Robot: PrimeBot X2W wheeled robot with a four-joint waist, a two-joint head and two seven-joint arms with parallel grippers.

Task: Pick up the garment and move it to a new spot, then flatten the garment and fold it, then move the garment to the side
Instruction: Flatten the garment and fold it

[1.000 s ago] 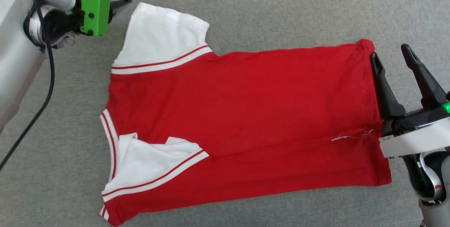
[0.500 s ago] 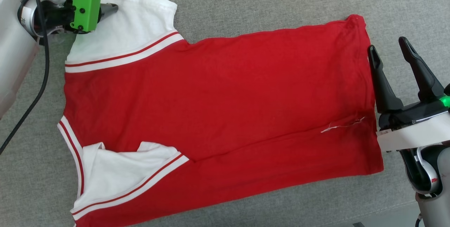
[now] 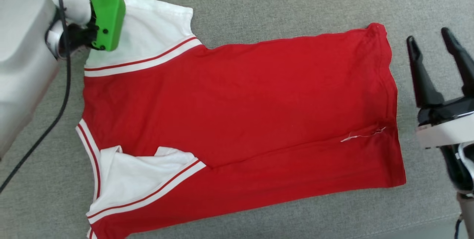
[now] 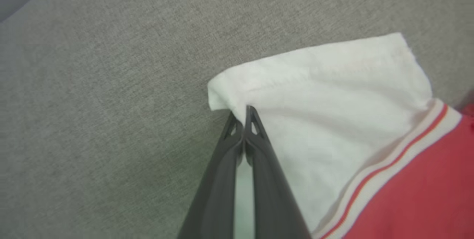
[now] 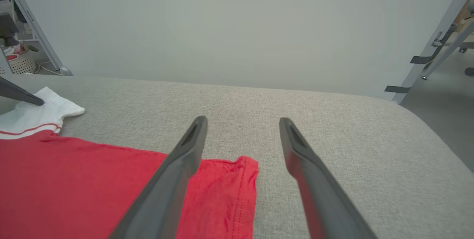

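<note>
My left end effector [image 4: 242, 115] pinches the garment [image 3: 240, 102] by its white sleeve [image 4: 326, 94]. The garment lies lengthwise toward my right end effector [image 3: 429, 36], spread wide and empty beside the hem [image 3: 392, 94].

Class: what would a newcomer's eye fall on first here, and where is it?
The garment, bright red with white sleeves, lies spread across the grey cushion. The left gripper pinches its far sleeve at the corner, while the right gripper hangs open beside the hem.
</note>
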